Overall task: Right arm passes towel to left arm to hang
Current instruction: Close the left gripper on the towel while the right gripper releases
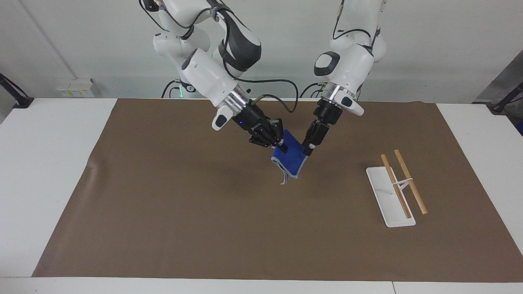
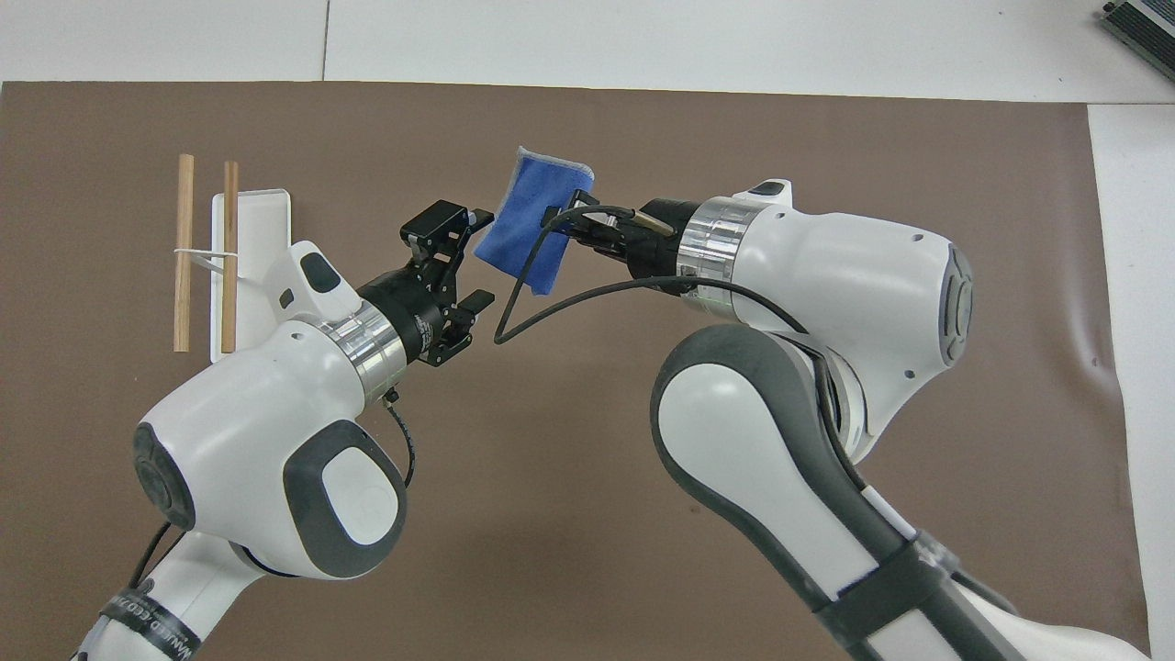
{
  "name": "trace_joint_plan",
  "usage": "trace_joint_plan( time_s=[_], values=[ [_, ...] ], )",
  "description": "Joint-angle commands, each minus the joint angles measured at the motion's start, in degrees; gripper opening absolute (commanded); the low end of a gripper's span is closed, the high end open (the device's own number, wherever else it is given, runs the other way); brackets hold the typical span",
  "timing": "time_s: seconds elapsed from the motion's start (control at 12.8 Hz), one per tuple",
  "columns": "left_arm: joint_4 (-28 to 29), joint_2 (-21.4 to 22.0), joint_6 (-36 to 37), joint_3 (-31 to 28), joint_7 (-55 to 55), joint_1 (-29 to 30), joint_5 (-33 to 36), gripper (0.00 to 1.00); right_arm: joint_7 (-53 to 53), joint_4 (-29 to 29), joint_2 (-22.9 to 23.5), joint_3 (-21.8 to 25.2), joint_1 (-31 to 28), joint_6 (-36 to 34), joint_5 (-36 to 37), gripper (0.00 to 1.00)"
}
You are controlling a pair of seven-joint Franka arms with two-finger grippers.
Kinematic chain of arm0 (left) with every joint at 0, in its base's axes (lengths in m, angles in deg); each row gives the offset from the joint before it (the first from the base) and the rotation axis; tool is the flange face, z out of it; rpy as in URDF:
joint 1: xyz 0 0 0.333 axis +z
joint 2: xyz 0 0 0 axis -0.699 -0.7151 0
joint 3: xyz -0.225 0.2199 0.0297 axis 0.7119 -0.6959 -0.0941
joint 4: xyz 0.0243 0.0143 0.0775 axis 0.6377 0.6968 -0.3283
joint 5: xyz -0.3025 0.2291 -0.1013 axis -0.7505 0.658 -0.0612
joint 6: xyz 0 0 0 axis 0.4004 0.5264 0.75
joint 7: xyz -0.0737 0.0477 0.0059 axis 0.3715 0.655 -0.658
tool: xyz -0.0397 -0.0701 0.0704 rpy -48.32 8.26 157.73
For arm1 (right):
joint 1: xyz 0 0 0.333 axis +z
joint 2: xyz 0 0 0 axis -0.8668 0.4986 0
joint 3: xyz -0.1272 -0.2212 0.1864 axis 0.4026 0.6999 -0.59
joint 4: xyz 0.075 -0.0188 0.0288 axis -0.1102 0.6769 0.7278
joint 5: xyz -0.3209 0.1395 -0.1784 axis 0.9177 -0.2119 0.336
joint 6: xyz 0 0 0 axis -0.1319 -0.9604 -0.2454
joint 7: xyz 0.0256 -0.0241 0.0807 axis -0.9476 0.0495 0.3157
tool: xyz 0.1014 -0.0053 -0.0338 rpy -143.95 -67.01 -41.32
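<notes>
The blue towel [image 1: 291, 161] hangs in the air over the middle of the brown mat, and it also shows in the overhead view [image 2: 525, 223]. My right gripper [image 1: 281, 146], with its blue light, is shut on the towel's upper edge; it appears in the overhead view [image 2: 571, 211] too. My left gripper [image 1: 309, 150] is open, with its fingers on either side of the towel's corner that points toward the left arm's end [image 2: 479, 260]. I cannot tell whether its fingers touch the cloth.
A white flat base [image 1: 390, 204] carrying two wooden rods [image 1: 410, 182] stands on the mat toward the left arm's end, also seen from overhead [image 2: 252, 237]. The brown mat [image 1: 163, 204] covers most of the white table.
</notes>
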Motion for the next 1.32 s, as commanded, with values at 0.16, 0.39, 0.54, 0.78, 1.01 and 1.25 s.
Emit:
trace_joint_plan(
  time_s=[0.16,0.39,0.54,0.78,1.01,1.25],
  values=[
    [-3.26,-2.24,-4.38,-0.36,0.24,-2.06,-2.42,1.0,-0.12,0.6,-1.02,-0.27,-0.61,0.39,-1.66,0.0],
    [-5.02,-3.29,-5.1,-0.27,0.24,-2.06,-3.12,1.0,-0.12,0.6,-1.11,-0.27,-0.61,0.48,-1.66,0.0],
    [-5.55,-3.38,-5.1,-0.27,0.24,-2.06,-3.12,0.97,-0.12,0.6,-1.11,-0.27,-0.61,0.48,-1.66,0.0],
    [-5.02,-3.29,-4.4,-0.27,0.06,-2.06,-3.3,0.72,-0.04,0.6,-1.11,-0.19,-0.61,0.57,-1.66,0.0],
    [-4.49,-3.12,-3.96,-0.27,-0.29,-1.97,-3.39,0.55,-0.04,0.6,-1.11,-0.1,-0.61,0.65,-1.57,0.0],
    [-4.32,-3.03,-2.03,-0.36,-0.9,-1.8,-3.39,0.43,-0.04,0.6,-1.11,-0.1,-0.61,0.65,-1.57,0.0]
  ],
)
